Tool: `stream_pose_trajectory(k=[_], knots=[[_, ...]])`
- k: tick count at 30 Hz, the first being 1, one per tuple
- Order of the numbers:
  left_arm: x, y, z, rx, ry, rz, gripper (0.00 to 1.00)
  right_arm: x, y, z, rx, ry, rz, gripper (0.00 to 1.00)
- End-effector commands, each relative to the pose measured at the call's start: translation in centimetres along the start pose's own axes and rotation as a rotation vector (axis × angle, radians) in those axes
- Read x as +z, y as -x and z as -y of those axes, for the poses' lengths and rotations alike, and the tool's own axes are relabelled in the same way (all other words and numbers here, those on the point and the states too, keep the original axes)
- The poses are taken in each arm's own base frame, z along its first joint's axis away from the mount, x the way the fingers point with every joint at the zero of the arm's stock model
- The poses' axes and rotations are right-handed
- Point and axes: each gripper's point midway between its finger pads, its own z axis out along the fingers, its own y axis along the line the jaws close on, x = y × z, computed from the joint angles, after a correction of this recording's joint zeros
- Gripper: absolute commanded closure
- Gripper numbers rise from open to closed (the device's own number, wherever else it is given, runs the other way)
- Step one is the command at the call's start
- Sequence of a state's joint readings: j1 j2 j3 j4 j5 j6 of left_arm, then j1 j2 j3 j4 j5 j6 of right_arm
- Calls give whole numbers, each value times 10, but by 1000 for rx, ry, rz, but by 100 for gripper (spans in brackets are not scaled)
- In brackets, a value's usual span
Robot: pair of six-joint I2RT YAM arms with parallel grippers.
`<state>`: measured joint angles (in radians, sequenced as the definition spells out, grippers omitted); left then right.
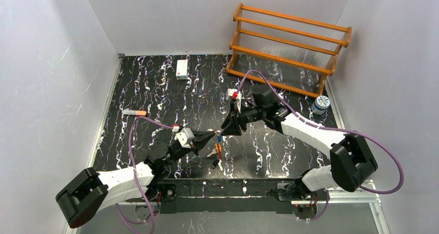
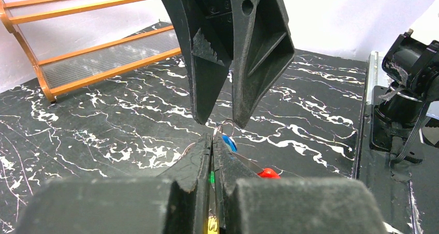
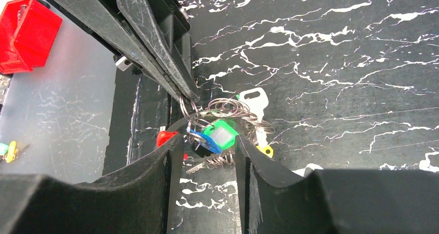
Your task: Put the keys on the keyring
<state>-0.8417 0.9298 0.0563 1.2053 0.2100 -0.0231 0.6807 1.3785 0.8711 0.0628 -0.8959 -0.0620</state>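
Top external, left to right. Item one: left gripper [image 1: 214, 135], which I logged as fully closed and pinching the wire of item two. Item two: keyring [image 1: 217, 152], near the table's front edge, long axis far-to-near, cluster trailing toward the bases. Item three: keys [image 3: 215, 135], green and blue tags, between the parted fingers of the right gripper [image 3: 207, 143]; contact unclear.
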Motion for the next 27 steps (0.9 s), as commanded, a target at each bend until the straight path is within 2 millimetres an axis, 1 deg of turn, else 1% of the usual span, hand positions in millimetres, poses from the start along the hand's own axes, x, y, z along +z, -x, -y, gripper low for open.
stream_pose_trajectory(k=[1, 4, 8, 10, 14, 16, 18, 19, 21, 24, 27], knots=[[2, 15, 2, 12, -7, 60, 100, 1, 12, -1, -30, 21, 25, 53], [2, 15, 1, 13, -6, 61, 100, 3, 12, 0, -23, 27, 25, 58], [2, 15, 1, 12, -3, 60, 100, 4, 12, 0, -17, 37, 26, 69], [2, 14, 0, 12, -1, 58, 100, 5, 11, 0, -10, 39, 23, 78], [2, 15, 0, 13, 1, 60, 100, 6, 9, 1, -1, 42, 20, 82], [2, 15, 0, 15, 1, 60, 100, 5, 9, 0, -3, 43, 22, 82], [1, 15, 0, 16, 3, 60, 100, 4, 11, -5, -24, 61, 26, 79], [1, 15, 0, 15, 4, 60, 100, 3, 12, -7, -35, 70, 28, 76], [1, 14, -1, 15, 5, 59, 100, 0, 14, -10, -59, 69, 36, 66], [1, 14, 0, 15, 4, 60, 100, -4, 19, -11, -99, 36, 55, 55], [1, 14, 0, 13, 2, 60, 100, -9, 26, -13, -137, 7, 81, 50]])
